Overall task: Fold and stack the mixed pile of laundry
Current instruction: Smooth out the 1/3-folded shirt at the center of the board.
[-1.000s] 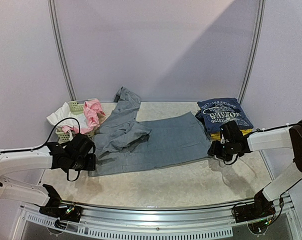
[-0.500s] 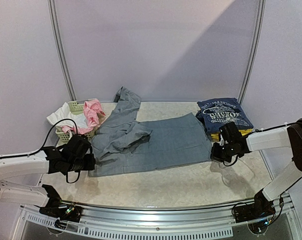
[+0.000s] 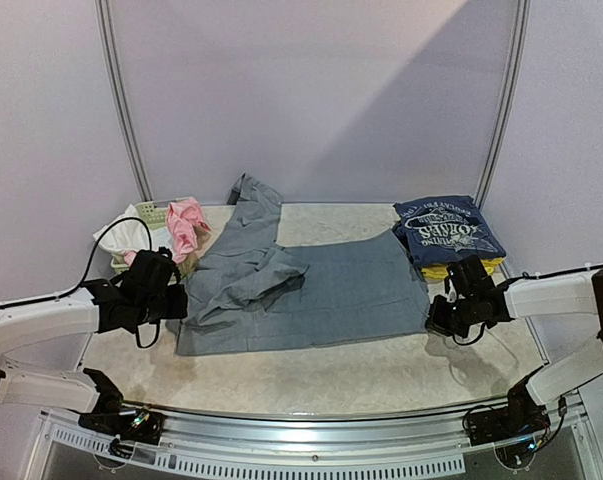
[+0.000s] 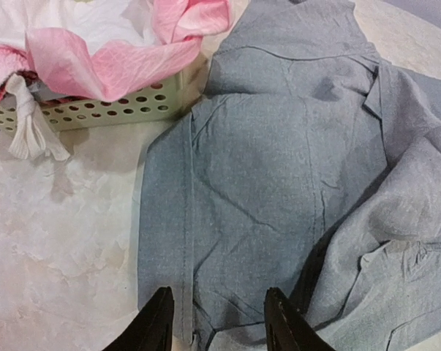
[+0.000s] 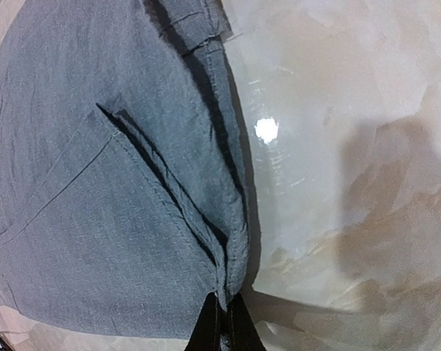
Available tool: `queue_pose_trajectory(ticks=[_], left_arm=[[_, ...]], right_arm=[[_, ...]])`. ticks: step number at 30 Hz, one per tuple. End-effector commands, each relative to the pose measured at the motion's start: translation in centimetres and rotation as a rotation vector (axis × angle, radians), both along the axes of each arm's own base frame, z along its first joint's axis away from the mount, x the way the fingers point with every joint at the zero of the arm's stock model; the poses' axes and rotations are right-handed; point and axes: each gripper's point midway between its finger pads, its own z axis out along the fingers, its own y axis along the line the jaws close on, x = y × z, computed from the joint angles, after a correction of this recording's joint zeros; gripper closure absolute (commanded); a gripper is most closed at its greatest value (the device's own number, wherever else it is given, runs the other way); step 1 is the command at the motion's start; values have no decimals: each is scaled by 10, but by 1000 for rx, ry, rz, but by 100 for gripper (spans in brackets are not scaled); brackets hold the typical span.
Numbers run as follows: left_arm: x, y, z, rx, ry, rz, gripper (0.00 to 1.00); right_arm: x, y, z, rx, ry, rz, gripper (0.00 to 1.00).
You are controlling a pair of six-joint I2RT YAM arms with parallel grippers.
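The desk (image 3: 331,375) is a pale, marbled beige surface with a curved rail at its near edge. A plain lilac back wall (image 3: 311,100) with two grey uprights closes the far side.

The grey trousers (image 3: 321,290) lie spread across the middle of the desk, with one part running toward the far wall. At far left, a pale-green lattice basket (image 3: 146,214) holds a pink piece (image 3: 186,225) and a white piece (image 3: 119,235). At far right, the navy printed tee (image 3: 448,228) lies folded on yellow cloth (image 3: 461,268).

My left end effector (image 4: 219,325) is at the trousers' near-left corner, with its fingers apart and empty, above the cloth. My right end effector (image 5: 224,329) is at the near-right corner, with its fingers together, clamped on the trouser hem.

Only the top view shows the tee, the wall and both arms. Only the left wrist view shows a white cord hanging over the basket's side onto the desk. Only the right wrist view shows the pinch itself, and a bright glare spot on the bare desk beside the hem.
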Motion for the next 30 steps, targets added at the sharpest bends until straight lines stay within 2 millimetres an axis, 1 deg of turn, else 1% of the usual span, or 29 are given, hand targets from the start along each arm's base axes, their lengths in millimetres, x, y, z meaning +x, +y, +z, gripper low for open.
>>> queue_pose_trajectory(ticks=[1,4,6,9,10,16,20,22,23,24,27,30], left_arm=[[15,-5,9,3,-26,-25,57],[17,-4,9,16,-27,-29,57],[19,-3,10,24,-27,-28,57],[21,-3,14,30,-37,-36,57],[21,-4,15,30,-42,-41,57],[26,-8,20,35,-55,-62,56],[28,-13,20,28,-58,-89,56],[28,-15,21,24,-62,-102,55],[28,-17,22,22,-63,-111,55],[29,-19,22,22,-65,-126,54],[31,-25,27,12,-84,-161,46],[34,-38,35,-24,-113,-220,39]], right_arm=[[-61,-14,-36,-59,219,27,100],[-76,-18,-43,-74,266,42,100],[-81,-21,-43,-78,273,42,100],[-80,-22,-37,-73,249,33,100],[-78,-21,-34,-71,239,33,99],[-63,-16,-12,-53,149,46,76],[-55,-20,0,-78,108,45,60],[-51,-21,6,-90,87,37,57],[-49,-22,10,-96,78,34,53],[-47,-23,13,-104,71,31,50],[-37,-31,26,-151,29,9,42],[-25,-36,43,-190,-21,-5,35]])
